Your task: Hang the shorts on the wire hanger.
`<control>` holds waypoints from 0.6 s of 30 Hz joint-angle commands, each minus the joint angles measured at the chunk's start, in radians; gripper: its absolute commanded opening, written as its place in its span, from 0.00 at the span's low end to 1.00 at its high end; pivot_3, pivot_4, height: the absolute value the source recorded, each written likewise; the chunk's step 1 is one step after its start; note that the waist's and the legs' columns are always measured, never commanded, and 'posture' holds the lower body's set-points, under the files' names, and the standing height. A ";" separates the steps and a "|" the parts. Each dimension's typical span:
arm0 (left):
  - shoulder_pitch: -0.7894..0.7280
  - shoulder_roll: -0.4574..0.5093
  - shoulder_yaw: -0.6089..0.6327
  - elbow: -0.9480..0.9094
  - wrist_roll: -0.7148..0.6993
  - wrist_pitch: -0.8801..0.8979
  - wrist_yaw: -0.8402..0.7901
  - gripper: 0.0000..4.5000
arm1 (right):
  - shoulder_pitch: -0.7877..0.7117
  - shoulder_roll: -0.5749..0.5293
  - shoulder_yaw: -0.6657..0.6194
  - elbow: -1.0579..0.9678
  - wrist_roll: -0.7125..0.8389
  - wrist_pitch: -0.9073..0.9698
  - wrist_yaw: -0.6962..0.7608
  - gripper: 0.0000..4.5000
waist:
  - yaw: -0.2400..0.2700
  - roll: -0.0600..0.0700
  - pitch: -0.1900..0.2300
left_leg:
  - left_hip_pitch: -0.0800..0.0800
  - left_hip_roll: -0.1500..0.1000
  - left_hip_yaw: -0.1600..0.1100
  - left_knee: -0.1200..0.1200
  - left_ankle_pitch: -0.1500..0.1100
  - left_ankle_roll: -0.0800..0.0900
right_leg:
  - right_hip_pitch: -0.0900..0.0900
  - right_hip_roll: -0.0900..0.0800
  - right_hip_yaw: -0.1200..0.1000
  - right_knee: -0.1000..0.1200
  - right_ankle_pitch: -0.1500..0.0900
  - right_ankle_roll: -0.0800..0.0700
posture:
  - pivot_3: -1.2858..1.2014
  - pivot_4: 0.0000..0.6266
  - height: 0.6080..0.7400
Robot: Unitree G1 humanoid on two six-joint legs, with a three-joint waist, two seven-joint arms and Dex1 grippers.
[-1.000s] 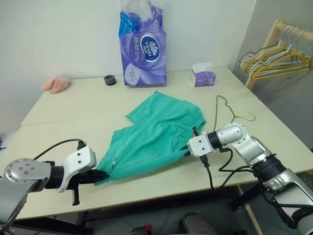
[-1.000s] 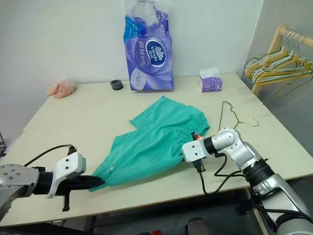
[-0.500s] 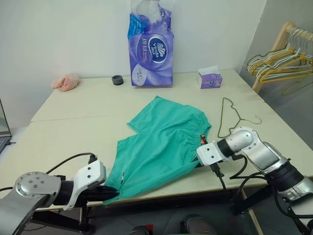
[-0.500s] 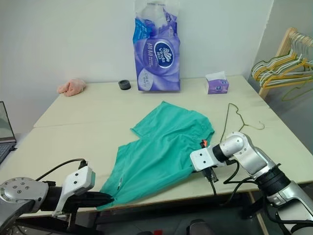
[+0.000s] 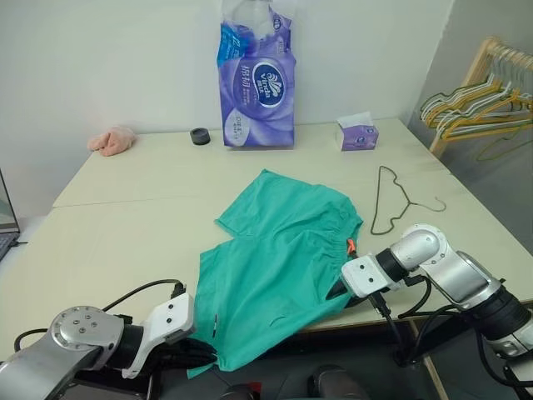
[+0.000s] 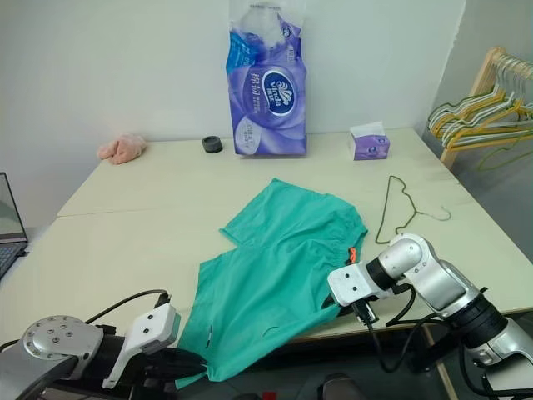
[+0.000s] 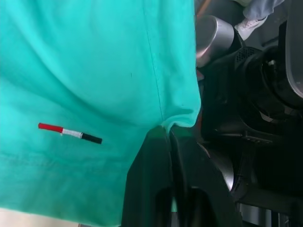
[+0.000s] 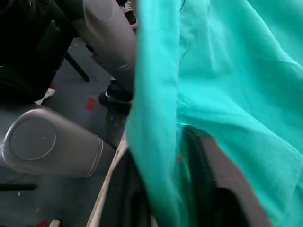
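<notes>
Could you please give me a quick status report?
Left gripper at shorts hem, right at waistband. Wire hanger bare on table. Nothing obstructing.

The purple tissue pack reads "Vinda" (smaller print illegible).

right hand fingertips: either side of shorts' edge | laptop: cut off by edge

— What's around the table?
— A plain white wall behind it, from ten to one o'clock.
— And at two o'clock?
— A wooden rack by the corner, grey floor beneath.
</notes>
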 commanded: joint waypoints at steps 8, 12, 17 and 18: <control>-0.075 -0.040 0.009 -0.016 -0.061 0.037 0.030 0.80 | -0.006 0.000 -0.197 -0.141 0.373 0.302 -0.023 1.00 | -0.004 -0.001 0.002 | 0.000 0.000 0.000 0.000 0.000 0.000 | 0.000 0.000 0.000 0.000 0.000 0.000 | 0.43 0.02 1.00; -0.182 -0.137 0.045 0.008 -0.134 0.060 0.098 0.94 | -0.056 0.100 -0.339 -0.029 0.453 0.438 -0.205 1.00 | -0.005 -0.002 0.002 | 0.000 0.000 -0.001 0.000 0.000 0.000 | 0.000 0.000 0.000 0.000 0.000 0.000 | 0.43 0.02 1.00; -0.335 -0.227 0.090 0.075 -0.168 0.083 0.207 0.94 | -0.118 0.217 -0.508 0.195 0.413 0.487 -0.517 1.00 | -0.003 -0.004 0.002 | 0.000 0.000 0.000 0.000 0.000 0.000 | 0.000 0.000 0.000 0.000 0.000 0.000 | 0.43 0.02 1.00; -0.355 -0.229 0.094 0.089 -0.165 0.082 0.215 0.94 | -0.128 0.236 -0.530 0.241 0.382 0.496 -0.600 1.00 | -0.003 -0.004 0.002 | -0.001 0.000 0.000 0.001 0.000 0.000 | 0.000 0.000 0.001 0.000 0.000 0.000 | 0.43 0.03 1.00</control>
